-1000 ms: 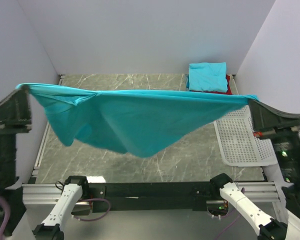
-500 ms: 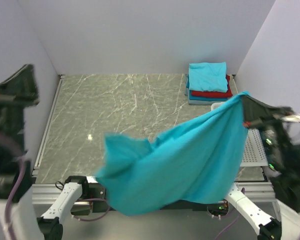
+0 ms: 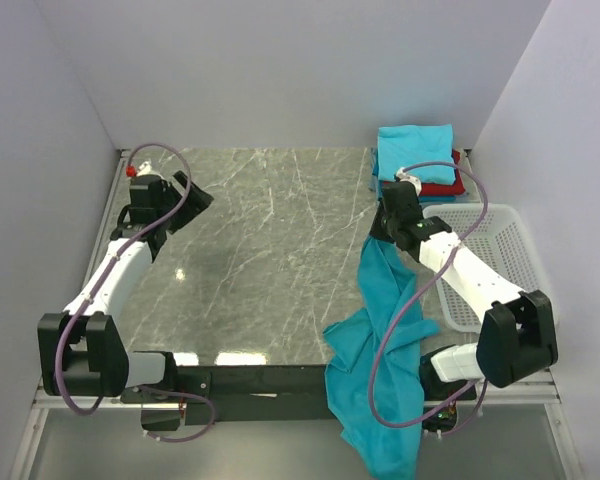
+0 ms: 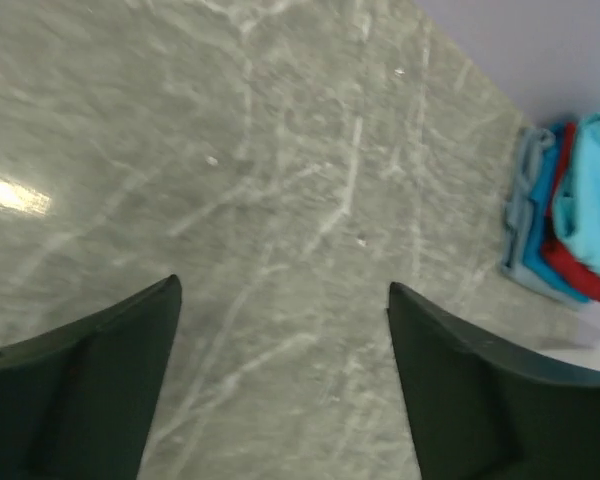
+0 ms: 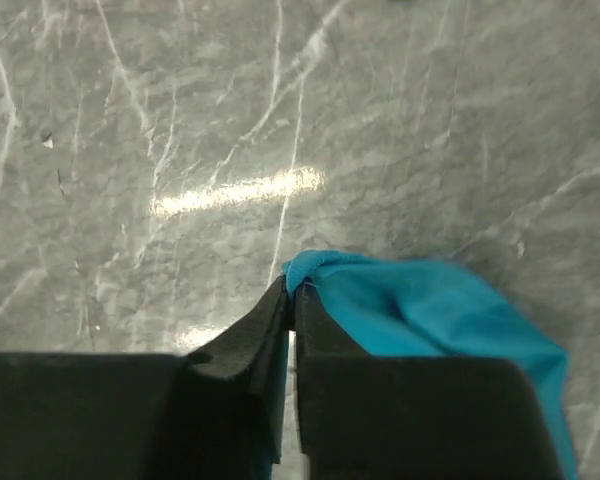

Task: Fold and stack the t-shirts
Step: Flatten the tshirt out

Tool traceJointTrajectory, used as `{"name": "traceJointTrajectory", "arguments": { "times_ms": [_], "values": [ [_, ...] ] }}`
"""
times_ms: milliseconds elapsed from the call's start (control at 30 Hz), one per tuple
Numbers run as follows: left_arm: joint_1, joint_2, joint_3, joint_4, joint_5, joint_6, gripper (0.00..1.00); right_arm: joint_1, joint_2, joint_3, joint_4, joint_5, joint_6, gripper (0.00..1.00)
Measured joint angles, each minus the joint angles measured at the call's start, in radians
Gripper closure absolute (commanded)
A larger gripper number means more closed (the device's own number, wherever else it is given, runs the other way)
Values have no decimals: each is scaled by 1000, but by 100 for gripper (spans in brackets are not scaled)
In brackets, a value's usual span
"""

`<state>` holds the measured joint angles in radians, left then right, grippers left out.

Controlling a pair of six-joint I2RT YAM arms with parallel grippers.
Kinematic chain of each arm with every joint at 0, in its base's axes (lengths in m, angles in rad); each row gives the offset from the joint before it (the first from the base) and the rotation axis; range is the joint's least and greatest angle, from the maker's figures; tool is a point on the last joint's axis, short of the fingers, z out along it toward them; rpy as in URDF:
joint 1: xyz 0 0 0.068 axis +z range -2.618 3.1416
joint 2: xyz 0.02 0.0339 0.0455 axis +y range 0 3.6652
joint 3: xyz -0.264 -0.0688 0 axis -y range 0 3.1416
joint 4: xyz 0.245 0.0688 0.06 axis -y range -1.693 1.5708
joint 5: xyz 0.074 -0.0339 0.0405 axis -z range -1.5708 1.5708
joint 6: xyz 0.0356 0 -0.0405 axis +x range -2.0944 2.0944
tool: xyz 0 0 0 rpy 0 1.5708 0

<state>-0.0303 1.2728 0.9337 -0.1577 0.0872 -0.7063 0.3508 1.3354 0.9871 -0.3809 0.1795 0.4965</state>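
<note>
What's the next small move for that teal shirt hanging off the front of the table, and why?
Probably the right gripper, shut on the teal shirt, should open and let it go: much of it hangs over the near edge, but the open, empty left gripper can then regrasp.

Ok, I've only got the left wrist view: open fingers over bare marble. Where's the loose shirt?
Observer: The right gripper is shut on one corner of the shirt.
Operator: Is the rest lying flat?
Observer: No. It trails bunched across the table and hangs off the near edge.
Operator: Anything close to that gripper?
Observer: The basket, just to its right.
</note>
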Motion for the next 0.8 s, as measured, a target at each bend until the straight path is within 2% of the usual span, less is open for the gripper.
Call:
{"name": "traceJointTrajectory", "arguments": {
  "times_ms": [33, 67, 267, 333, 433, 667, 800],
  "values": [
    [0, 9, -10, 3, 27, -13, 1, -2, 15, 0, 0, -2, 8, 76],
    [0, 13, -13, 8, 50, -21, 1, -4, 19, 0, 0, -5, 11, 62],
    [-7, -13, -37, 102, 171, -47, 1, -15, 18, 48, 7, 10, 35, 37],
    [-34, -34, -64, 113, 191, -47, 1, -15, 14, 54, 3, 23, 40, 35],
    [-135, -56, -106, 109, 210, -43, 1, -17, -4, 54, -14, 43, 46, 33],
    [-551, -63, -237, 124, 256, -64, 1, -24, -156, 35, -62, 83, 60, 30],
    [-750, 3, -252, 154, 241, -79, 0, -33, -259, -8, -64, 86, 61, 30]
  ]
}}
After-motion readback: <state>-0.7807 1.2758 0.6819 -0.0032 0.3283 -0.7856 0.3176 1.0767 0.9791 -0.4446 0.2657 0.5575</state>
